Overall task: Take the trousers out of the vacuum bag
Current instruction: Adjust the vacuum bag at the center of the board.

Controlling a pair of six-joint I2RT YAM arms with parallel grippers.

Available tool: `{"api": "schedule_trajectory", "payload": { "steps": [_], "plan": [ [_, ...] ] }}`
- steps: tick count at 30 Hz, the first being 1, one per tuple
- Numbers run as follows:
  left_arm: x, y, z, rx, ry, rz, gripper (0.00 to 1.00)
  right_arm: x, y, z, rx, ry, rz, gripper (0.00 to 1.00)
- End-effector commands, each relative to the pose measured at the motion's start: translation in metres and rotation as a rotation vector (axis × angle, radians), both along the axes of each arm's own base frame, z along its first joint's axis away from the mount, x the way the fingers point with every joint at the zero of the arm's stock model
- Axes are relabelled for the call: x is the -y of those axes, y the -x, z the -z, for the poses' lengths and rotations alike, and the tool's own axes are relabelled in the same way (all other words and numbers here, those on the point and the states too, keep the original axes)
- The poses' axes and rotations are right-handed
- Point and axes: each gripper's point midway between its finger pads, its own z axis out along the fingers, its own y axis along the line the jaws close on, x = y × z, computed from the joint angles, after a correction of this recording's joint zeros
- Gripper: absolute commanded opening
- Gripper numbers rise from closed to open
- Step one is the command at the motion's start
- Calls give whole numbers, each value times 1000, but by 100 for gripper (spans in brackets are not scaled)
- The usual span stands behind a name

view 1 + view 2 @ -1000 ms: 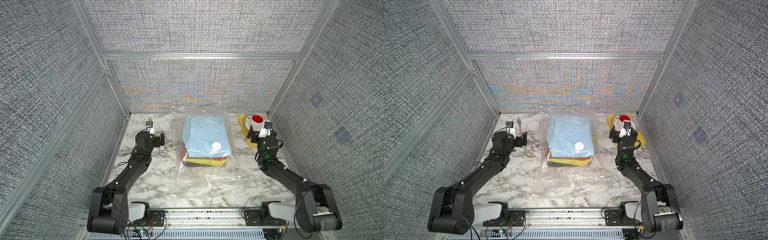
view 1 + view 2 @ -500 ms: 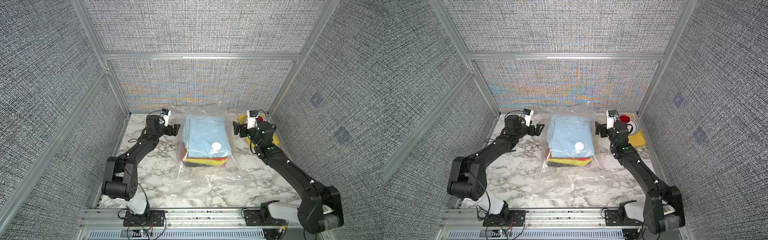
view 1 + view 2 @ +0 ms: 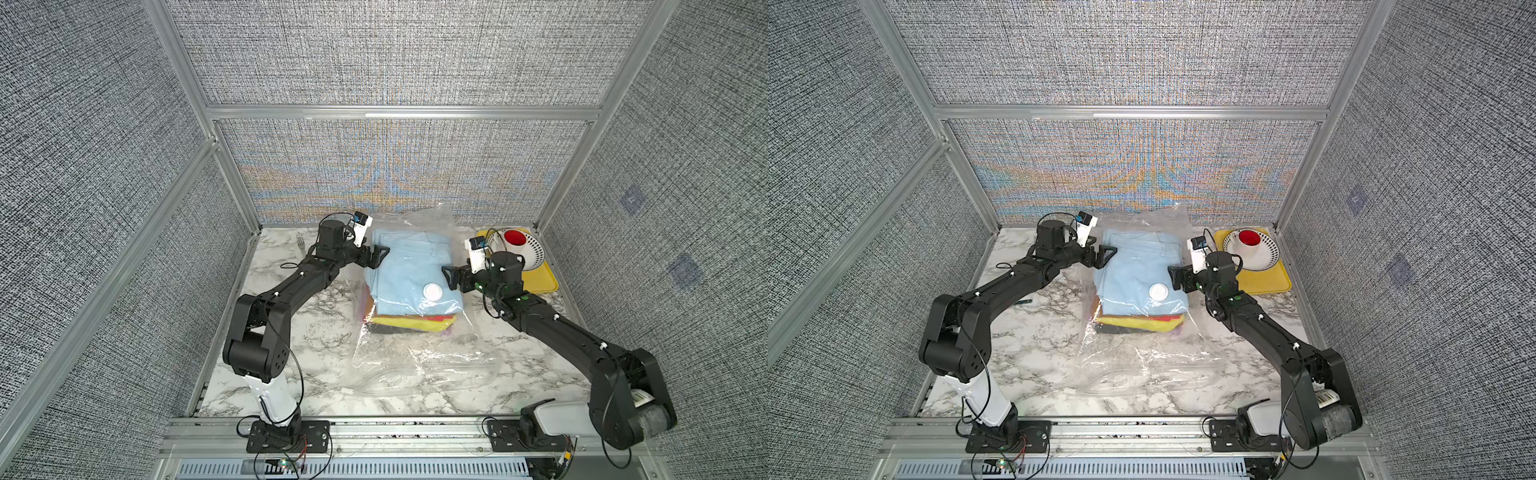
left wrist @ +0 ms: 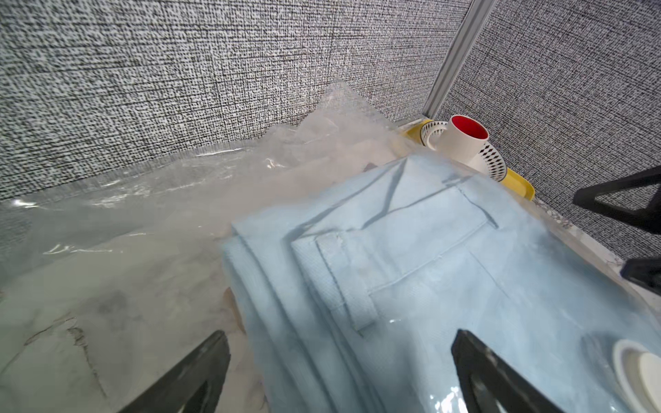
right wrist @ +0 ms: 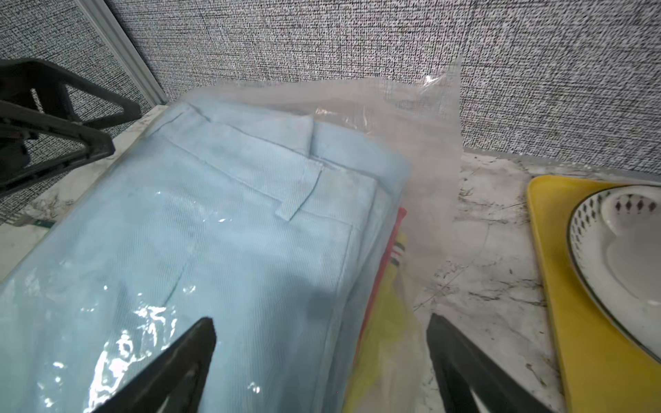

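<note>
The trousers [image 3: 409, 266] are a folded stack with a light blue pair on top and yellow and red layers showing below. They lie inside the clear crinkly vacuum bag [image 3: 415, 357] at the middle back of the marble table. The bag's round white valve disc [image 3: 433, 291] sits on top of the stack. My left gripper [image 3: 380, 255] is open at the stack's left far edge, over the plastic [image 4: 143, 200]. My right gripper [image 3: 451, 276] is open at the stack's right edge, near the valve. In the wrist views both the left gripper [image 4: 339, 336] and the right gripper [image 5: 321, 320] straddle bagged blue cloth and hold nothing.
A yellow tray [image 3: 540, 282] at the back right carries a patterned bowl [image 3: 530, 253] and a white mug with a red inside [image 3: 515, 237], close behind my right wrist. A fork [image 3: 300, 239] lies at the back left. Fabric walls close in three sides.
Both arms have swung inward from the table's sides. Each open gripper now points at the bagged stack from its own side. The bag and trousers have not moved.
</note>
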Motion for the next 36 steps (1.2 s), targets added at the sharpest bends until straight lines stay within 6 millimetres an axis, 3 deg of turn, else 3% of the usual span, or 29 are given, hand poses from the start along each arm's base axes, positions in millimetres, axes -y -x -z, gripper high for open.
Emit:
{"api": "schedule_trajectory", "payload": {
  "steps": [1,6,7,10,14,17,20,25,27,30,36],
  "plan": [
    [4,-1,6,-15,-9,9,99,-6,2,8,-20,-11,-18,95],
    [4,-6,20,-57,-43,-11,97,-5,1,20,-46,-8,-4,94],
    [4,-6,24,-63,-48,-14,96,-3,6,36,-79,-1,-3,94],
    [2,-7,31,-74,-59,-28,94,-4,9,45,-101,-5,-8,93],
    [4,-6,36,-102,-53,-20,82,-12,12,54,-131,-16,-47,87],
    [4,-4,37,-114,-53,-15,66,-18,14,58,-149,-20,-81,76],
    [4,-2,39,-128,-53,-10,52,-21,13,64,-176,-11,-100,59],
    [0,5,45,-157,-60,-25,8,-26,0,59,-180,6,-114,26],
    [-4,8,46,-158,-67,-43,6,-28,-4,55,-173,12,-119,18],
    [-15,14,44,-149,-81,-89,0,-31,-14,49,-160,33,-128,16],
    [-40,33,30,-108,-117,-188,0,-43,-47,36,-138,68,-155,8]
  ]
}}
